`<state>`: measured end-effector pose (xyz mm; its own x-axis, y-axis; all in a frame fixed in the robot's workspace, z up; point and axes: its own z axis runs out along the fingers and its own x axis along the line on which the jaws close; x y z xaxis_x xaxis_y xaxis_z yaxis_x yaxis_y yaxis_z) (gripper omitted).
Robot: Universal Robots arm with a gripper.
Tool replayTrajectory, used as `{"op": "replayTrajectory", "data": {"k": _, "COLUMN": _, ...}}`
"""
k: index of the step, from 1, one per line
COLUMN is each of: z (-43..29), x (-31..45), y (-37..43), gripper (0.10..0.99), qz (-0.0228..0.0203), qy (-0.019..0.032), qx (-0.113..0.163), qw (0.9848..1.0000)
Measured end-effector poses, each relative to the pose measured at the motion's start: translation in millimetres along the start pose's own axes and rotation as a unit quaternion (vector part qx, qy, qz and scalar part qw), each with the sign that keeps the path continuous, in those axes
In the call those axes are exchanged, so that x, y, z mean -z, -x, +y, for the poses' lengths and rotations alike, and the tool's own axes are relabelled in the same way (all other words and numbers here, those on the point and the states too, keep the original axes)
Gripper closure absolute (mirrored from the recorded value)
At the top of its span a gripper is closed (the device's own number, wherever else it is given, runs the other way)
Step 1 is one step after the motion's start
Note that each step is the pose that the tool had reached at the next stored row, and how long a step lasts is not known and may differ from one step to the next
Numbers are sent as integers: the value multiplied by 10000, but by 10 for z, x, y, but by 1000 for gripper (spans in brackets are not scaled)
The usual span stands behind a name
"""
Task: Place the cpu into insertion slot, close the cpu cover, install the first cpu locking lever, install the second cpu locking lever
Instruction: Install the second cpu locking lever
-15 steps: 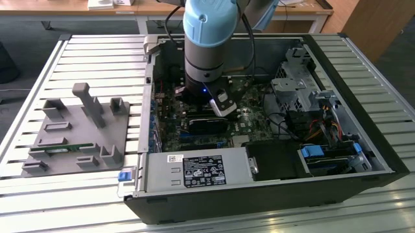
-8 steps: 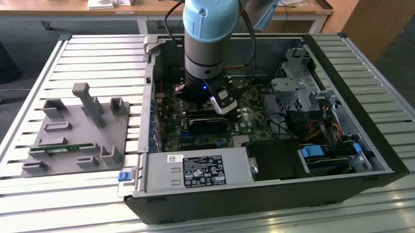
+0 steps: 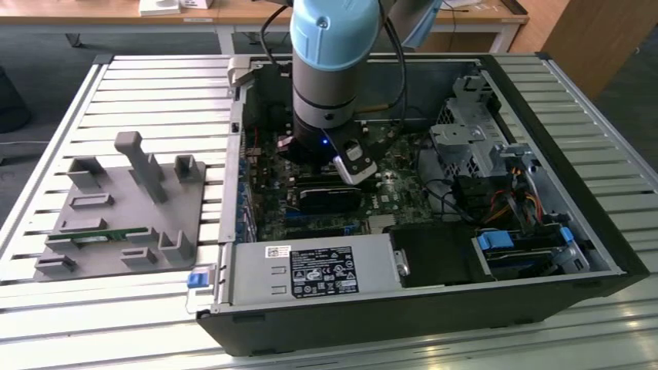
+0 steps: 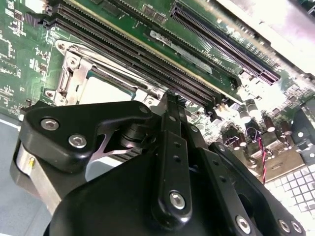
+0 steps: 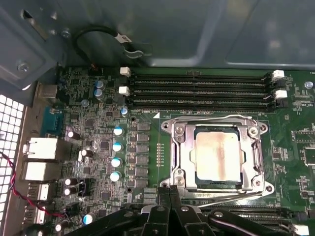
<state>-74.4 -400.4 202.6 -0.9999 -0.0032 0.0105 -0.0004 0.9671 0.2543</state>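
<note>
the pale tan square cpu (image 5: 218, 156) is sitting in the silver-rimmed insertion slot (image 5: 256, 162) under the thin silver cpu cover (image 5: 183, 158), just beyond the black gripper (image 5: 170, 192), whose fingertips are pressing together, clenched on nothing. the green motherboard (image 5: 147, 142) is lying inside the black computer case (image 3: 575, 131) on a slatted metal table (image 3: 154, 85); a grey fixture block (image 3: 129, 208) is resting near the table's edge at the exterior view's left.

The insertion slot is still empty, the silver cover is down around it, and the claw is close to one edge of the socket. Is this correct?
Not entirely. The insertion slot is not empty: the first wrist view shows the cpu already sitting in it. The rest stands: the cpu cover lies down around it, and the claw is close to one edge.
</note>
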Motion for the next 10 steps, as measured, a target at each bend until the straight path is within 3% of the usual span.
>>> {"op": "replayTrajectory", "data": {"k": 10, "z": -29, "x": 7, "y": 0, "gripper": 980, "qz": 0, "qy": 20, "qx": 0, "qw": 10000}}
